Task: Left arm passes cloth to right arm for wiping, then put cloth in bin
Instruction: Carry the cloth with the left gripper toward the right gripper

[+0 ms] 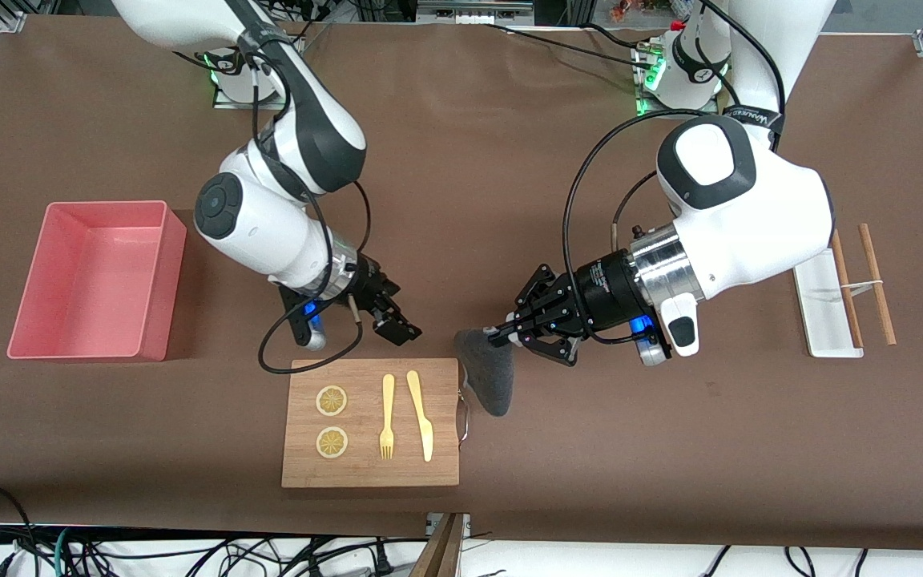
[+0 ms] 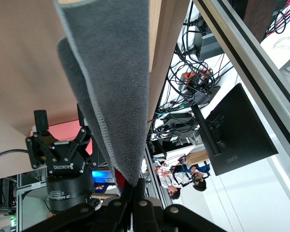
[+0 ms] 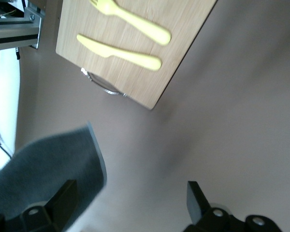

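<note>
The dark grey cloth (image 1: pixel 489 377) hangs from my left gripper (image 1: pixel 501 335), which is shut on its top edge, over the table beside the wooden board's end. In the left wrist view the cloth (image 2: pixel 111 82) drapes away from the gripper (image 2: pixel 134 186), with a bit of red face at the pinch. My right gripper (image 1: pixel 397 324) is open and empty, over the table beside the board's farther edge, a short gap from the cloth. In the right wrist view the cloth (image 3: pixel 43 179) lies beside one finger of that gripper (image 3: pixel 130 198). The pink bin (image 1: pixel 105 204) stands empty at the right arm's end.
A wooden board (image 1: pixel 371 473) holds a yellow fork (image 1: pixel 387 417), a yellow knife (image 1: pixel 421 413) and two lemon slices (image 1: pixel 332 401). A small white stand with brown wooden legs lies on its side at the left arm's end.
</note>
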Robot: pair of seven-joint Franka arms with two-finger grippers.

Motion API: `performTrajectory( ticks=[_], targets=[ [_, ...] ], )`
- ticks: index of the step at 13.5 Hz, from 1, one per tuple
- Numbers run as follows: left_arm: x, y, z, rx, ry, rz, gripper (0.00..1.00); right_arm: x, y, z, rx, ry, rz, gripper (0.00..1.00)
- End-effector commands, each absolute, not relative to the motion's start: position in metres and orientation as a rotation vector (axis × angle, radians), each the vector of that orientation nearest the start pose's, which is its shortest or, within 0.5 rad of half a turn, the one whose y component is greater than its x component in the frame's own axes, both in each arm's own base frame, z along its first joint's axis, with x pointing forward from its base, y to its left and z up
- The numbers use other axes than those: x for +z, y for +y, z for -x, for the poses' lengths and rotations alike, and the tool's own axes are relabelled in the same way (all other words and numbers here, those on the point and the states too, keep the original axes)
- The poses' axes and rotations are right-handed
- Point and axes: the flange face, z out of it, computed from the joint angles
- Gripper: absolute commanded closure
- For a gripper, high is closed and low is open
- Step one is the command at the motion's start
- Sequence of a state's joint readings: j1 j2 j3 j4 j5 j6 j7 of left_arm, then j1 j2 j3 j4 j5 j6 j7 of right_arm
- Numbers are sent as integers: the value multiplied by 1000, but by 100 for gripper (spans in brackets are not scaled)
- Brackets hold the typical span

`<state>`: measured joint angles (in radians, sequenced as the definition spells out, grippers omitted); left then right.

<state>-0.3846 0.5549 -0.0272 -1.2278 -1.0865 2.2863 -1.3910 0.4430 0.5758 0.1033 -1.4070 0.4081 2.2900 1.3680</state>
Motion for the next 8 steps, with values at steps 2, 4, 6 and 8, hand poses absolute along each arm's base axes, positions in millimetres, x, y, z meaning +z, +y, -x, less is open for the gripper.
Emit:
performTrajectory(
  ticks=[2, 4, 6, 8],
  targets=[
    [523, -322, -693, -590, 1463, -1488, 100, 391, 406, -633, 215, 1468, 2156, 0],
    [523, -321, -694, -590, 1465, -1486, 100, 387, 413, -633, 211, 1513, 2102, 0],
    [523, -321, -694, -590, 1465, -1486, 100, 381, 419, -631, 223, 1533, 2081, 0],
    [523, -321, -694, -590, 1465, -1486, 100, 378, 419, -632, 221, 1552, 2060, 0]
  ],
)
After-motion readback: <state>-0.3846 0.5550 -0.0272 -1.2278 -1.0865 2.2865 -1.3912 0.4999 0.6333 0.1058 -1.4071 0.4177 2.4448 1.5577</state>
